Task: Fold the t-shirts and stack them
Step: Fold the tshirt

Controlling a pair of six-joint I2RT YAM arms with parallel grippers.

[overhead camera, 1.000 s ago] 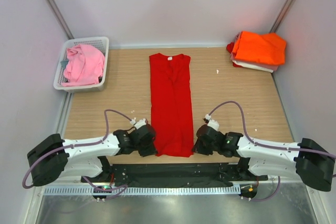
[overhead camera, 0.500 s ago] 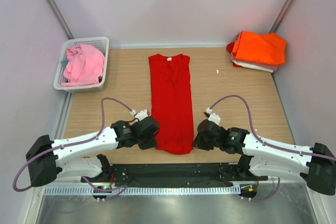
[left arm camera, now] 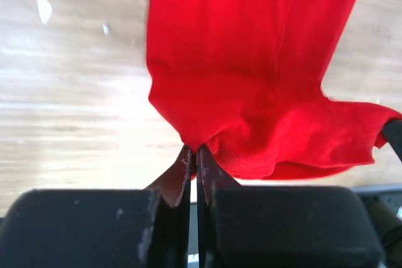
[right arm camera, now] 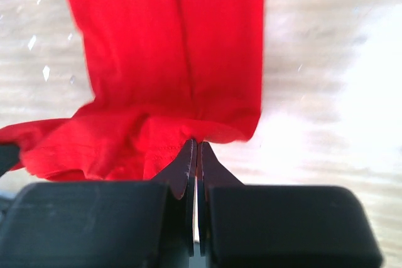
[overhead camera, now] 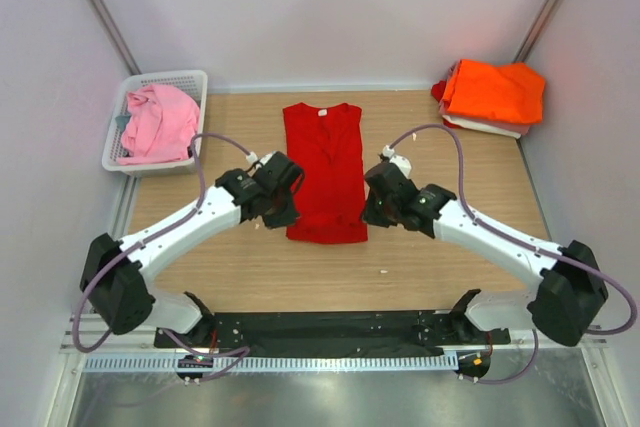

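Left tool (overhead camera: 283,210) and right tool (overhead camera: 368,210) clench the red t-shirt (overhead camera: 325,162) — hem corners lifted.

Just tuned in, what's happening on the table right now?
Both arms are working on the red t-shirt, which lies lengthwise mid-table. The left gripper and the right gripper are each shut on a near hem corner, holding that end doubled back over the shirt, so the fold in half looks partway done. A folded orange t-shirt tops the stack at the far right corner. A pink t-shirt sits crumpled in the basket at far left.
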